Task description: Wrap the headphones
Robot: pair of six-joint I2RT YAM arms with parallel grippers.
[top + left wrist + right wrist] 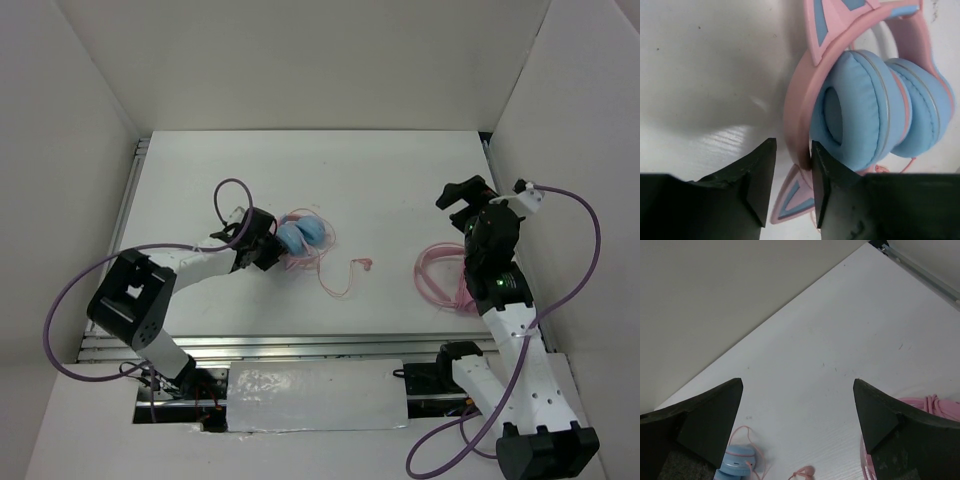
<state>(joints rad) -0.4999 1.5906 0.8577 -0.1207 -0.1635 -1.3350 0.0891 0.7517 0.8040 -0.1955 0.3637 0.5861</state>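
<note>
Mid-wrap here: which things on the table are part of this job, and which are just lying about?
Job: headphones, blue earcups, pink headband; their thin pink cable; left gripper astride the headband.
Lying about: pink cable bundle by the open right gripper.

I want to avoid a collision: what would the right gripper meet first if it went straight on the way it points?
The right gripper would likely meet the back wall; headphones and pink coil lie off to the sides.
</note>
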